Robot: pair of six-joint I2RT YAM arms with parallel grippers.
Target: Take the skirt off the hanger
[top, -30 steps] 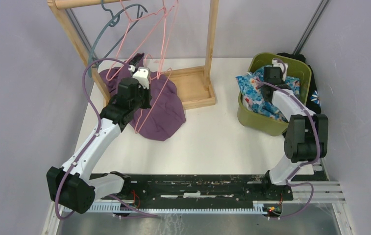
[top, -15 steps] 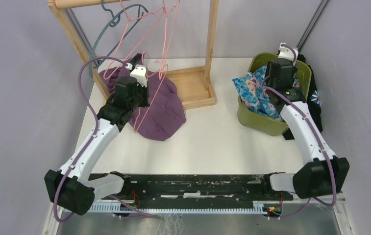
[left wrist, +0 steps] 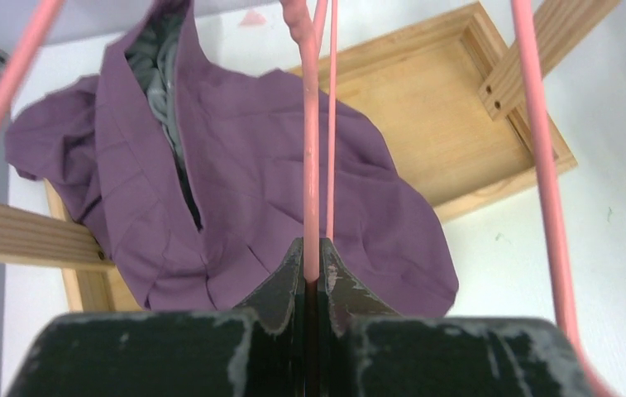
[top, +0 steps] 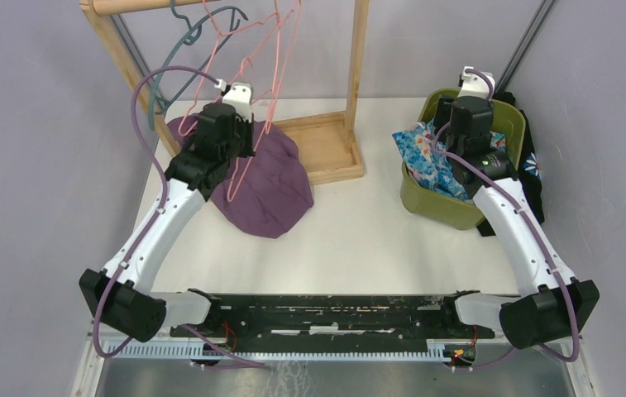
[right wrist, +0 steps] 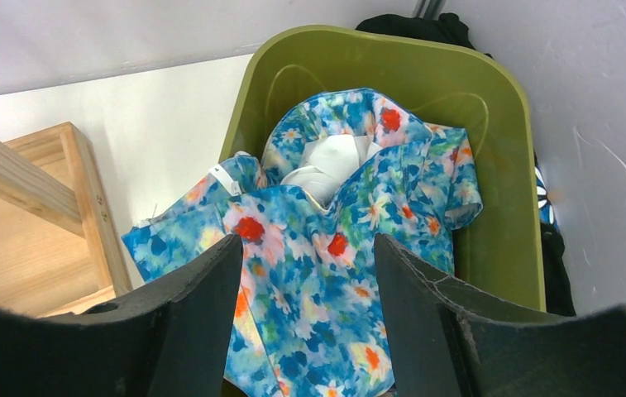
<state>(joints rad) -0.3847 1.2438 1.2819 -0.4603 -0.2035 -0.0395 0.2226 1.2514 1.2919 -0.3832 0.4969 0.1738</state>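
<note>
The left wrist view shows the left gripper (left wrist: pixel 313 263) clenched on the pink hanger (left wrist: pixel 312 165) wire, with the purple skirt (left wrist: pixel 243 190) crumpled on the table (left wrist: pixel 615 215) beyond. The right gripper (right wrist: pixel 308 248) hangs released above floral cloth (right wrist: pixel 326 322) in the green bin (right wrist: pixel 491 165).

On your left, the purple pleated skirt (top: pixel 272 186) lies on the white tabletop (top: pixel 359 240) against the wooden rack's base (top: pixel 326 149), beneath the pink wire hanger (left wrist: pixel 311 165). Far right, the olive plastic bin (top: pixel 433 207) holds the blue floral garment (top: pixel 421 153).
</note>
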